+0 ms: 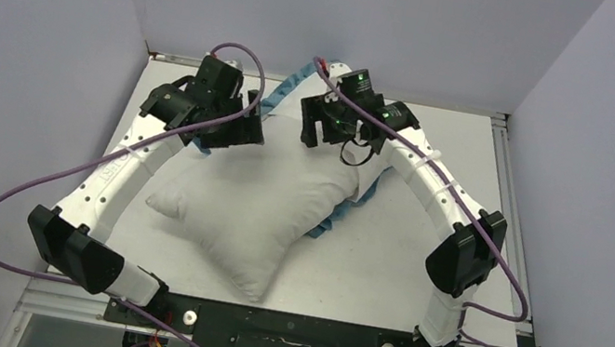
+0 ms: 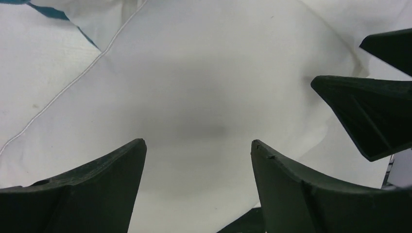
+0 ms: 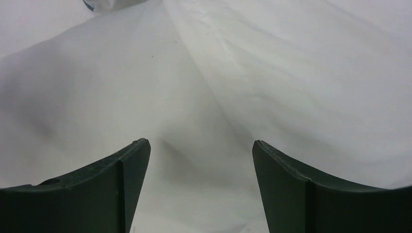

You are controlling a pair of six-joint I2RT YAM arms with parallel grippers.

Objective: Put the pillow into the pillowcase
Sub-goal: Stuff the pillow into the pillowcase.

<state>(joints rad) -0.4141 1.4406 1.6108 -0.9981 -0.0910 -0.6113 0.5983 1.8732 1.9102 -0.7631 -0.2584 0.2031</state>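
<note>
The plump white pillow (image 1: 261, 203) lies slantwise in the middle of the table. Its far end sits on or in the pillowcase (image 1: 284, 96), whose blue ruffled edge shows between the two wrists and again beside the pillow's right flank. My left gripper (image 1: 238, 129) hovers over the pillow's far left corner and my right gripper (image 1: 319, 128) over its far right. In the left wrist view the left gripper (image 2: 198, 141) is open above white fabric, holding nothing. The right gripper (image 3: 200, 141) is likewise open over creased white fabric. A sliver of blue edge (image 2: 48, 10) shows at top left.
The white table (image 1: 418, 277) is walled by lavender panels on three sides. Purple cables loop from both arms. The right gripper's dark fingers (image 2: 369, 111) reach into the right side of the left wrist view, close beside my left one.
</note>
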